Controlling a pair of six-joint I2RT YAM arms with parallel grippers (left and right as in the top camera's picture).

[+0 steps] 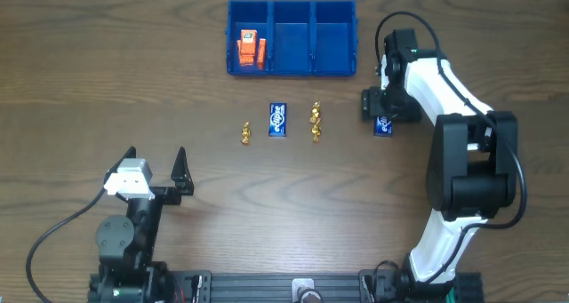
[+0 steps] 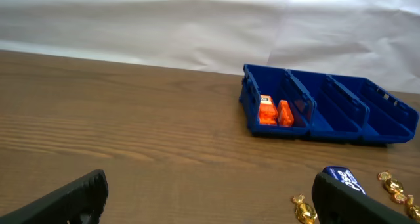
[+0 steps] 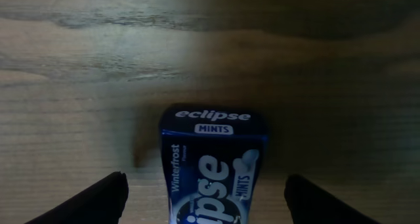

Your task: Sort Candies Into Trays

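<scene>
Progress looks early: the blue three-bin tray [image 1: 292, 71] holds orange candies [image 1: 249, 48] in its leftmost bin alone. The left gripper [image 1: 156, 161] hangs near its base, fingers apart. The right gripper [image 3: 213, 194] straddles one mint box [image 3: 213, 158], fingers spread and not touching it. A second mint box [image 1: 277, 119] and gold-wrapped candies [image 1: 315, 121] wait on the table. The straddled box's near end is cut off.

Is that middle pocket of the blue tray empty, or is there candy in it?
Empty. The top view shows bare blue floor in the middle compartment; the orange candies lie in the compartment to its left.
</scene>
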